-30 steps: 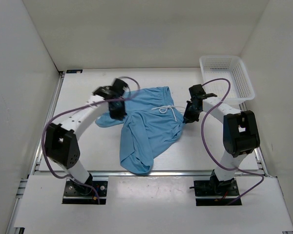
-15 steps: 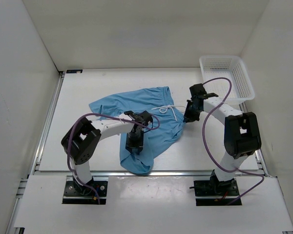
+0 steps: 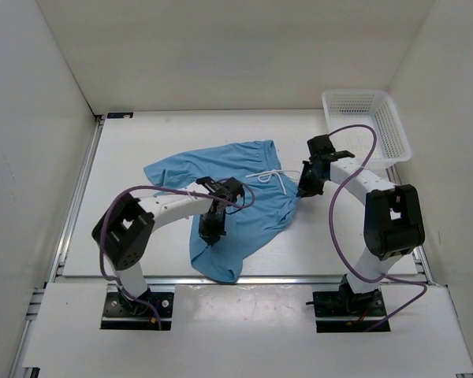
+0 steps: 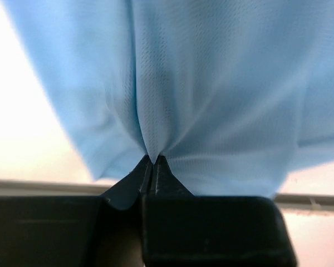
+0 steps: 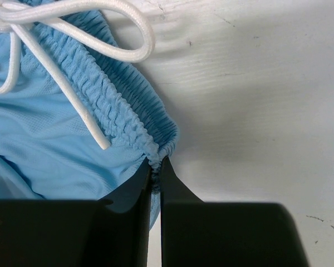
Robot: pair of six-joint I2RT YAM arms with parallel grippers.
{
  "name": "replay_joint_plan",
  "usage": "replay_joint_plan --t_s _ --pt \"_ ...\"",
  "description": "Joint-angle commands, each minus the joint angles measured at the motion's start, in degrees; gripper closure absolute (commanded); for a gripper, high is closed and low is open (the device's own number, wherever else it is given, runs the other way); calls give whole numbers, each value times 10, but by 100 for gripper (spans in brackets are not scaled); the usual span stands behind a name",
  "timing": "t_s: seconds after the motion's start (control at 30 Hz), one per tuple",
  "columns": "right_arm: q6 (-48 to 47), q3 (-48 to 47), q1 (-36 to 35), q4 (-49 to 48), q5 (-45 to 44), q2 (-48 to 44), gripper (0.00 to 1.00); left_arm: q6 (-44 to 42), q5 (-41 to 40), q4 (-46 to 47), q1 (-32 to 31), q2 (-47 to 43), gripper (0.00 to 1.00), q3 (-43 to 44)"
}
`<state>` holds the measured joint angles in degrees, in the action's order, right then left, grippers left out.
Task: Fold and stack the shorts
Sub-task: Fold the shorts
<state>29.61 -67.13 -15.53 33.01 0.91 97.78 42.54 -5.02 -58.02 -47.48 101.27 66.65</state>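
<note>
On the white table (image 3: 134, 150), enclosed by white walls (image 3: 221, 55), the shorts (image 3: 248, 201) are spread at centre, a fabric fold being clamped by the left gripper (image 4: 154, 162) and the waistband end by the right gripper (image 5: 156, 164), with a mesh basket (image 3: 355, 93) set far right.

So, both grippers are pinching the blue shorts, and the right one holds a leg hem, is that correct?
Not quite: the right gripper is shut on the elastic waistband of the shorts, beside the white drawstring, not a leg hem, as the right wrist view shows. The left gripper does pinch the fabric too.
</note>
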Motion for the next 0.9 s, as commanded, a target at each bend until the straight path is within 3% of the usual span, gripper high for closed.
replay_joint_plan --t_s 0.0,0.27,0.4,0.47,0.5,0.6,0.67,0.77,0.87 --pt "-5 9 -3 8 -8 -22 100 9 -68 -75 -3 -85 90 41" --pt "-5 25 -3 -3 -13 -22 100 26 -63 -133 61 -219 90 -15" --pt "-5 31 2 -9 -20 -22 100 5 -43 -78 188 -253 90 -58" --pt "-5 31 2 -15 -27 -22 100 -27 3 -34 241 -246 90 -65" --pt "-5 31 2 -15 -33 -22 100 -38 11 -25 262 -229 87 -65" --pt "-11 37 2 -20 -33 -22 100 -58 25 -8 327 -182 59 -15" --pt "-11 42 2 -20 -33 -22 100 -78 51 3 370 -160 51 12" --pt "-11 42 2 -20 -33 -22 100 -102 86 17 443 -125 51 50" --pt "-11 47 2 -25 -22 -22 100 -102 86 12 458 -131 80 86"
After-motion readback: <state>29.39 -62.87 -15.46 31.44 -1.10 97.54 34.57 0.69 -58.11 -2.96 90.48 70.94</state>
